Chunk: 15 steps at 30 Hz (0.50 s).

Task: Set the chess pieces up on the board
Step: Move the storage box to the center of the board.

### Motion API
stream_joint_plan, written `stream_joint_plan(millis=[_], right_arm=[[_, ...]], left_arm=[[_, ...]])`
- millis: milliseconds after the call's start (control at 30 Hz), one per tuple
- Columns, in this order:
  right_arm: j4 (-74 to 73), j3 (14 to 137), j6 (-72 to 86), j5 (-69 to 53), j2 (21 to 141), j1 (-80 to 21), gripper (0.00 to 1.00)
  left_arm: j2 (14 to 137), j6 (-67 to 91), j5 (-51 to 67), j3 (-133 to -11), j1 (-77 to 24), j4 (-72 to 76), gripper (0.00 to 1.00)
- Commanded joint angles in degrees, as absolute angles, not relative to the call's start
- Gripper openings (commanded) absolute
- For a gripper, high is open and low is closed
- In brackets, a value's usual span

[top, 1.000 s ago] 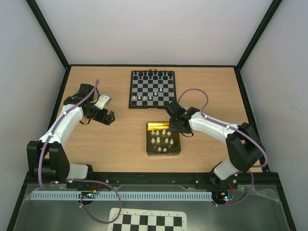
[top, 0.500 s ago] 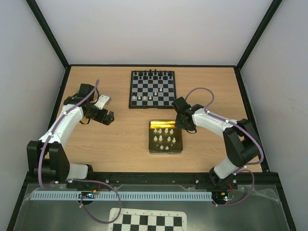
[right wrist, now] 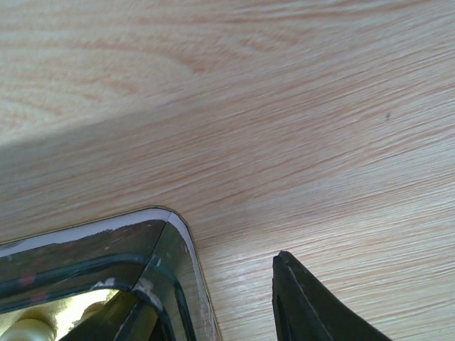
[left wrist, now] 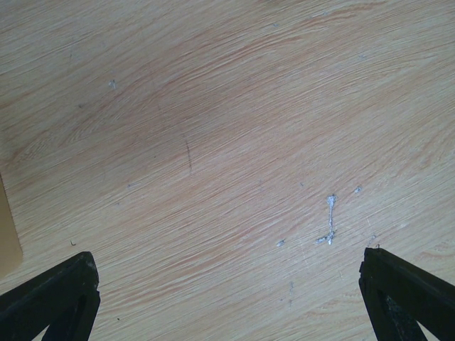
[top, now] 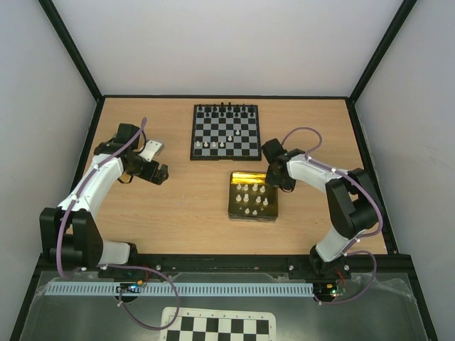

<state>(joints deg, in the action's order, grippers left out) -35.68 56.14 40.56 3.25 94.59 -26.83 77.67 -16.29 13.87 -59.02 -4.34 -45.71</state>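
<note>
- Left black two-finger pincer [top: 160, 172] — spread wide over the wooden surface [top: 185, 206].
- Small black-framed chessboard [top: 242, 142]: near rows mostly bare.
- Shiny gold tin tray [top: 253, 219], carrying tiny cream plastic chessmen [top: 247, 199], has shifted rightward.
- Right pincer [top: 271, 174] straddles its corner — grip cannot be told; transfer pending.

left fingers [left wrist: 53, 298] spread wide apart

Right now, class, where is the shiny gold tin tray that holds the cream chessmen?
In the top view, the gold tin tray sits right of centre, just nearer than the black-framed chessboard, the right gripper at its far right corner.
</note>
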Motion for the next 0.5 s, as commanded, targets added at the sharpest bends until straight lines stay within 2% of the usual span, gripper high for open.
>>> stream_joint_plan(millis=[0,200,467], right_arm=[[-39.1,57.8,41.5,7.2,94.0,-24.9,0.36],[-41.3,58.3,40.6,8.4,93.6,-18.5,0.36],[-45.5,64.9,37.1,14.0,99.1,-13.1,0.38]], left_arm=[[78.4,-16.5,13.7,-59.9,-4.5,-45.7,0.99],[79.4,-16.4,14.5,-60.5,-4.6,-45.4,0.99],[80.4,-16.8,15.0,-60.6,-4.6,-44.7,0.99]])
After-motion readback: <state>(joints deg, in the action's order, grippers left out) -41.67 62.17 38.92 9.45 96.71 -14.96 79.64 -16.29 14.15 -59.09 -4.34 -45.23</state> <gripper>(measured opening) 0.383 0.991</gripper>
